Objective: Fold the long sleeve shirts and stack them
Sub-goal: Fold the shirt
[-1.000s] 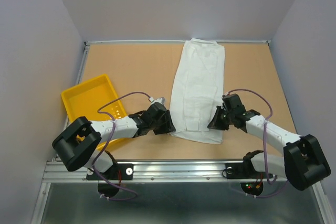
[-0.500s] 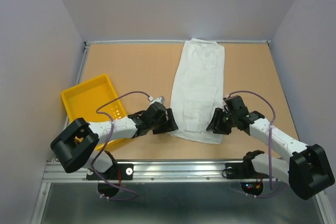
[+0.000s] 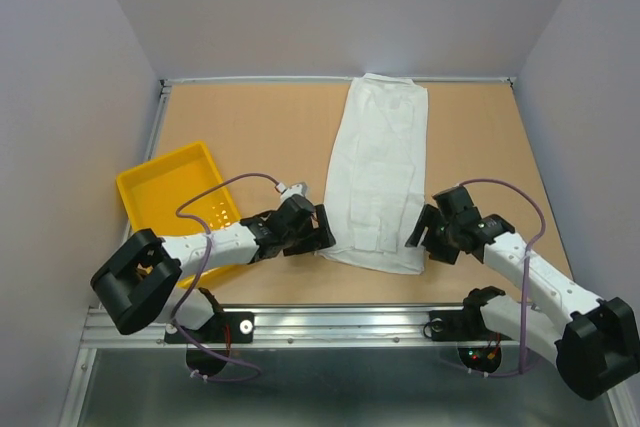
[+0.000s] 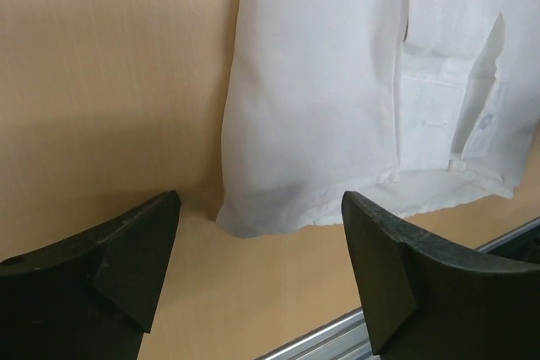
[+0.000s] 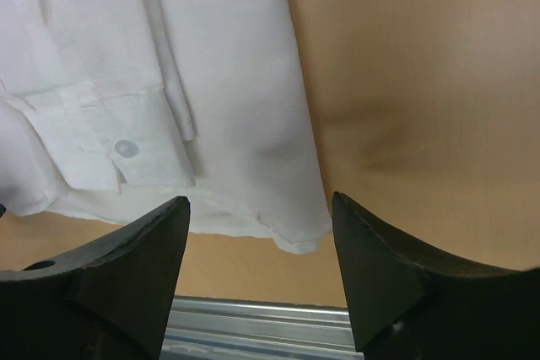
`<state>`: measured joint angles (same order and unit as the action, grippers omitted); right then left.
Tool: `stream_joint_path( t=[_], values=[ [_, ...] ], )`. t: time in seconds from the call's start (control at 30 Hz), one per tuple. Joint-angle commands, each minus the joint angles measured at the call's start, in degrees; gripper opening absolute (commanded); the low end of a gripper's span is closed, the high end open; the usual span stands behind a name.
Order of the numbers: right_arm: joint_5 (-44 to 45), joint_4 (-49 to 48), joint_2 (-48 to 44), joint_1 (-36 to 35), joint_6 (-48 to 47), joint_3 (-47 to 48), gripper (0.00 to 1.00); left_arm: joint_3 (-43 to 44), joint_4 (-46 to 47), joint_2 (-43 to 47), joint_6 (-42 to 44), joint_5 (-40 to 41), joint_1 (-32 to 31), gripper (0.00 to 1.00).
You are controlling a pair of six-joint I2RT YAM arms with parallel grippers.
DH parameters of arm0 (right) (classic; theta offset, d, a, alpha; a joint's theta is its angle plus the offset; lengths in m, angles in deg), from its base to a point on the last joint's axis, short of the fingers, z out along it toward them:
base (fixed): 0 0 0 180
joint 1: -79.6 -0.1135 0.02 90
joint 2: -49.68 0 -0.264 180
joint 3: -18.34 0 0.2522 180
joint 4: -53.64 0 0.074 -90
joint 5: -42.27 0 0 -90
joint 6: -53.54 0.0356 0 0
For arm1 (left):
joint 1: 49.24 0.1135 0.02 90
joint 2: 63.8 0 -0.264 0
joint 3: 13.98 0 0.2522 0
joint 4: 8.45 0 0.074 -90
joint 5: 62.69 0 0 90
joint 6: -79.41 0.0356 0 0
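Left wrist: shirt [image 4: 321, 82] just beyond gripper [image 4: 260, 204]

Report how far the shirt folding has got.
Done: the white shirt lies flat as a narrow strip, sleeves folded in, cuffs near its near end. In hand: nothing; the left gripper and right gripper stand open at its near corners. Left: folding it shorter and stacking; only one shirt shows.
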<state>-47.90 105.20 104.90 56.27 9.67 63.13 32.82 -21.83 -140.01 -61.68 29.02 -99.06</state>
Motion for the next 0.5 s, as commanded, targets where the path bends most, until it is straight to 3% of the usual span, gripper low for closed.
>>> stream_joint_path(
  t=[0.0,0.27,0.33,0.43,0.47],
  values=[
    [2.7,3.1,0.1,-0.3,4.9,0.5,0.72,2.0,-1.7,-3.2,0.9,-0.8,-0.3,0.81],
    [-1.4,-1.9,2.5,-0.3,6.5,-4.8,0.60,3.8,-1.0,-8.2,3.0,-5.3,-0.3,0.55],
    [-2.7,-3.1,2.8,-0.3,6.5,-6.1,0.54,4.1,-1.1,-8.8,3.5,-5.9,-0.3,0.43],
    [-5.0,-4.0,2.8,-0.3,6.2,-7.6,0.34,3.6,-1.1,-8.2,3.2,-7.0,-0.4,0.21],
    [-5.9,-4.3,2.7,-0.3,5.7,-7.9,0.26,3.1,-1.1,-8.0,3.0,-7.8,-0.3,0.19]
  ],
)
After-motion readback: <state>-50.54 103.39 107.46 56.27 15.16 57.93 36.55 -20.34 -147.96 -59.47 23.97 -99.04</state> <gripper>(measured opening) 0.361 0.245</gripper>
